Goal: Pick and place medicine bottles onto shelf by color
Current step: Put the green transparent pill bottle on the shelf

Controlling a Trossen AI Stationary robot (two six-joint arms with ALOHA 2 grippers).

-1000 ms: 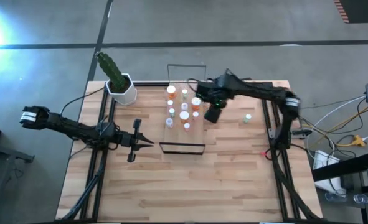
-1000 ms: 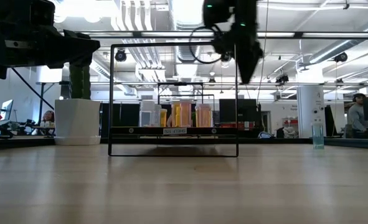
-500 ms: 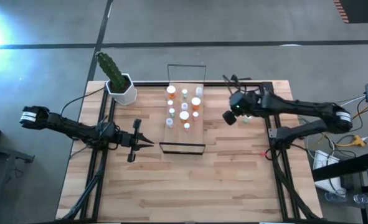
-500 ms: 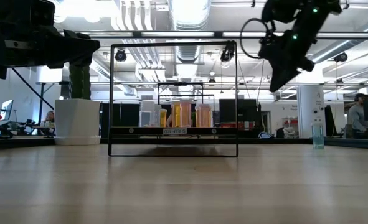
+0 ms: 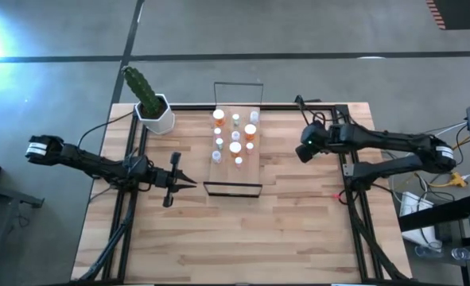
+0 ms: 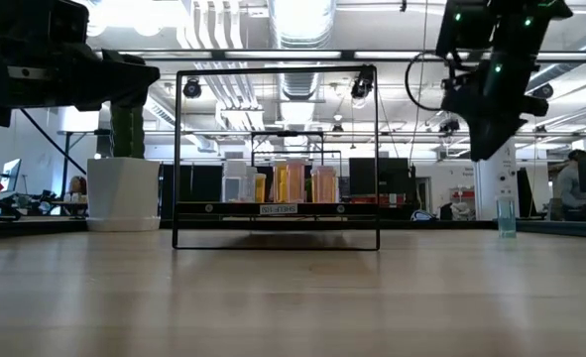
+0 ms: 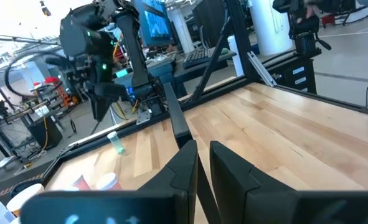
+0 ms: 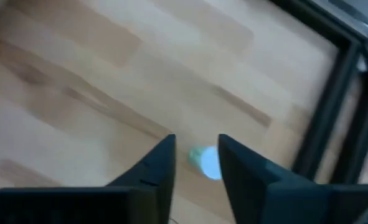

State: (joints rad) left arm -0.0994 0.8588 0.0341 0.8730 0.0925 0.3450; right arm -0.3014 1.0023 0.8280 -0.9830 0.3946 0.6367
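Shelf [image 5: 236, 151] mid-table, bottles [image 5: 235, 147] standing on it, colours hard to separate from the low view. Right gripper [image 8: 195, 163] raised near the table's right frame, fingers slightly apart over a green bottle [image 8: 205, 162], partly hidden between them. Left gripper [image 7: 202, 165] left of shelf, fingers together, holding nothing.

The left pincer [image 7: 202, 163] shows two dark fingers [image 7: 182, 171] close together, only a narrow slit between them, above the striped light-wood desk [image 7: 277, 134]. Ahead of it and off to one side, a small green medicine bottle with a white cap [image 7: 116, 142] stands alone on the desk. Above that bottle hangs the right arm's dark pincer [image 7: 99, 106], clear of the bottle.
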